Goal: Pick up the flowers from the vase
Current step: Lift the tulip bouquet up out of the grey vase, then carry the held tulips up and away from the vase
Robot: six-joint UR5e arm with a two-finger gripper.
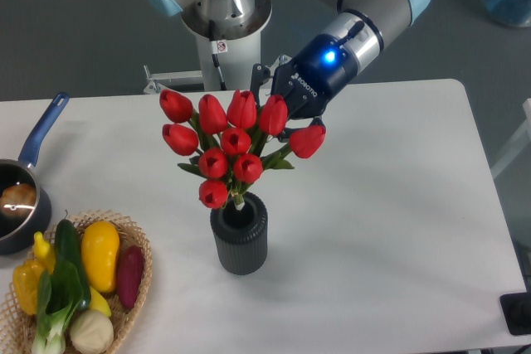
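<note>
Ten tulip flowers (232,148), one vase (239,242).

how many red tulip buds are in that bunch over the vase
10 show in the flowers: four across the top row, one at far left, one at far right by the claw, three in the middle, one lowest just above the vase. Others could be hidden behind.

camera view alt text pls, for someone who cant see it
A robot gripper holds a bunch of red tulips, the flowers, above a dark ribbed vase on a white table. A basket of vegetables and a saucepan sit at left.
</note>
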